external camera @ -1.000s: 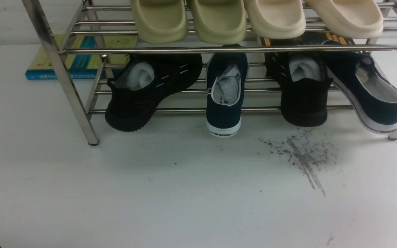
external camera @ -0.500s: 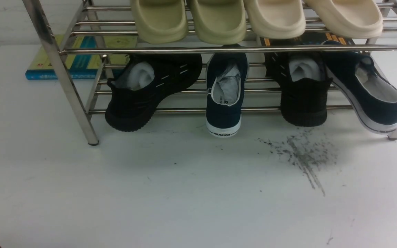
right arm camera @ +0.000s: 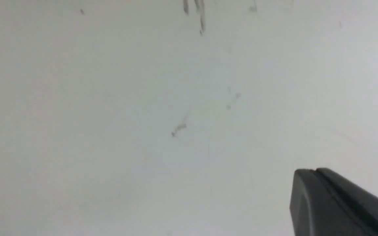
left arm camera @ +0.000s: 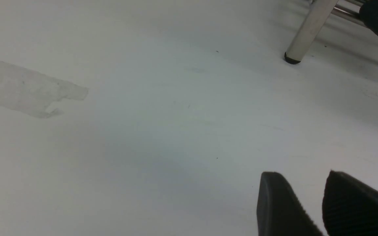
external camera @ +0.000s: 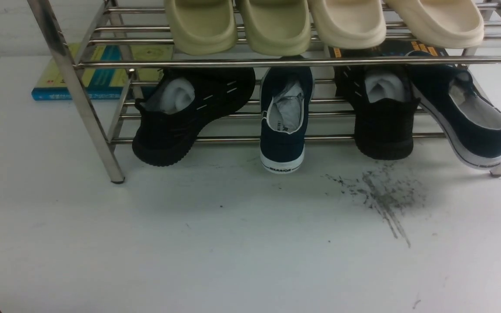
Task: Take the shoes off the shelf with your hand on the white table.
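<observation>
My left claw is close over the white table, its two black fingers spread apart with nothing between them. One leg of the shelf stands well ahead of it. My right claw is pressed together, pad against pad, pinching nothing, above bare table with a few faint marks. The shoes sit on the shelf's lower tier. The middle one points straight back between the two black sneakers, its white heel marked WARRIOR hanging over the front rail toward the table; I cannot tell whether it touches. The other shoe lies angled at the far right end, its heel just beside the right front leg. Pale-green slippers and cream slippers fill the top tier. A dark scuff patch marks the table in front of the right-hand sneaker, and a blue-and-yellow book lies behind the shelf on the left.
</observation>
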Controlling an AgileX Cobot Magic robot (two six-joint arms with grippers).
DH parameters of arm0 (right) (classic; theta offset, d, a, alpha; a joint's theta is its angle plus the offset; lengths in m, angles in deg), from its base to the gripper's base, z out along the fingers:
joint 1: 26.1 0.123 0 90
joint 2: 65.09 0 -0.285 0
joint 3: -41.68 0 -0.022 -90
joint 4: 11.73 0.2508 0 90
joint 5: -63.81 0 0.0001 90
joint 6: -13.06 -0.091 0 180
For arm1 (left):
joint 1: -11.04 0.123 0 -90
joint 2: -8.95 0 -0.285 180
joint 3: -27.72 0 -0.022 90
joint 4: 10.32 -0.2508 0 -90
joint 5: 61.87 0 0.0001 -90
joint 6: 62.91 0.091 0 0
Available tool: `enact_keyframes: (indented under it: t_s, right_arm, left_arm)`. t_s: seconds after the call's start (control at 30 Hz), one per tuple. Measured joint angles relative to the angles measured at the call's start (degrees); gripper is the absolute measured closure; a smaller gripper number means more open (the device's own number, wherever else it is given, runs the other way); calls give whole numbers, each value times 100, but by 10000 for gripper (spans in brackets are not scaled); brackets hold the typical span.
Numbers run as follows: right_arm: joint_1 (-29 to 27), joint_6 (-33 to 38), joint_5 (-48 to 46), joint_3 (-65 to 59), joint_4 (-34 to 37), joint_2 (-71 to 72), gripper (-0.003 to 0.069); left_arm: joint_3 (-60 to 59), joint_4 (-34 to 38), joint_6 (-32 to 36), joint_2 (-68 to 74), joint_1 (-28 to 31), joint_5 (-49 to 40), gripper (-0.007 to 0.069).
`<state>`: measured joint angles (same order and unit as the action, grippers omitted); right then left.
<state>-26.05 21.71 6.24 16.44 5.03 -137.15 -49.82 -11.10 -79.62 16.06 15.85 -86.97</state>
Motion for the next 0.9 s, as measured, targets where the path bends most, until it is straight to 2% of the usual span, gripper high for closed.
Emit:
enact_keyframes:
  t_s: [0.23,0.37,0.4,0.47,0.5,0.57,0.73,0.9]
  right_arm:
    - [0,541,349,1253,82,-1091,570]
    - [0,948,827,1698,93,-1578,428]
    - [0,995,859,1705,93,-1605,421]
    - [0,1272,1247,1710,99,-1762,337]
    - [0,1295,1316,1710,99,-1775,331]
    - [0,1542,1727,1716,93,-1982,274]
    - [0,1744,2164,1722,98,-2361,256]
    - [0,1758,2529,1722,109,-2796,279]
  left_arm:
    - [0,0,0,0,0,0,383]
    - [0,0,0,0,0,0,383]
    - [0,0,0,0,0,0,383]
    - [0,0,0,0,0,0,383]
    - [0,0,0,0,0,0,383]
    - [0,0,0,0,0,0,383]
    - [0,0,0,0,0,0,383]
    - [0,0,0,0,0,0,383]
